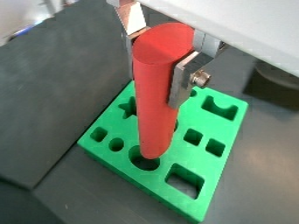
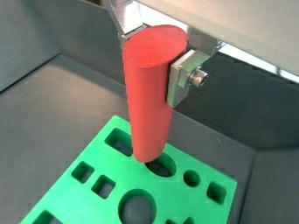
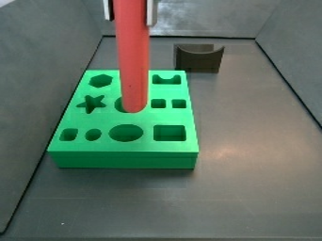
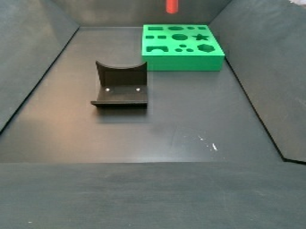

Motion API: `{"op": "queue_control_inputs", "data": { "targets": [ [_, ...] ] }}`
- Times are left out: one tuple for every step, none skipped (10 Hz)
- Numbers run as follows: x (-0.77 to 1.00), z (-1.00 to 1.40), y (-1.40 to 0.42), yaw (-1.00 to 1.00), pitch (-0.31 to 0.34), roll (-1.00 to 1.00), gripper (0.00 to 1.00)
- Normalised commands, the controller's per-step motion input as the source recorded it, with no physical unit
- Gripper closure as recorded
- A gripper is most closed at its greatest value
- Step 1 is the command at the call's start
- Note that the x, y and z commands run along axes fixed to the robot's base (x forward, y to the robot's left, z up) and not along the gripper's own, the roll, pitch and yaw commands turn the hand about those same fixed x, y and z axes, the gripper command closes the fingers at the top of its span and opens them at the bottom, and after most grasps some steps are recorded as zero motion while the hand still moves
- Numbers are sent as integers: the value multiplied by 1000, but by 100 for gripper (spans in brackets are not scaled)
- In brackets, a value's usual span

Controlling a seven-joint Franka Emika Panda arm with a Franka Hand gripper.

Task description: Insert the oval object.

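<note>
My gripper [image 1: 158, 51] is shut on the top of the oval object, a long smooth red rod [image 1: 153, 105], and holds it upright. The silver fingers [image 1: 181, 80] press on its two sides, as the other wrist view shows too [image 2: 184, 74]. The rod [image 2: 146, 96] hangs over the green block [image 1: 193, 171], and its lower end is in the air above the block. In a side view the rod [image 3: 131, 56] stands over the block's [image 3: 126, 149] middle row, with the gripper [image 3: 128, 5] at the frame edge.
A dark grey block with a curved notch [image 3: 198, 57] stands beyond the green block, and also shows in a side view [image 4: 120, 87]. The green block [image 4: 182, 55] has several holes of different shapes. Dark walls ring the grey floor.
</note>
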Motion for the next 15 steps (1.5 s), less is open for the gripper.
{"op": "queue_control_inputs", "data": {
  "targets": [
    [0,-129,0,-1000,0,23,100],
    [0,-123,0,-1000,0,20,100],
    [0,-277,-40,-1000,0,0,100],
    [0,-317,-26,-1000,0,0,100],
    [-40,-386,-126,-926,-16,0,100],
    [-57,-426,-129,-903,-20,-17,100],
    [0,-200,-77,-989,-74,-60,100],
    [0,-31,0,-1000,-60,-30,100],
    [0,0,0,-1000,-46,-7,100],
    [0,0,0,-1000,-39,0,100],
    [0,0,0,-1000,-34,0,100],
    [0,0,0,-1000,-34,0,100],
    [0,0,0,-1000,-24,0,100],
    [-206,-91,0,-923,-54,-1,100],
    [-226,-83,0,-914,-59,0,100]
  ]
}}
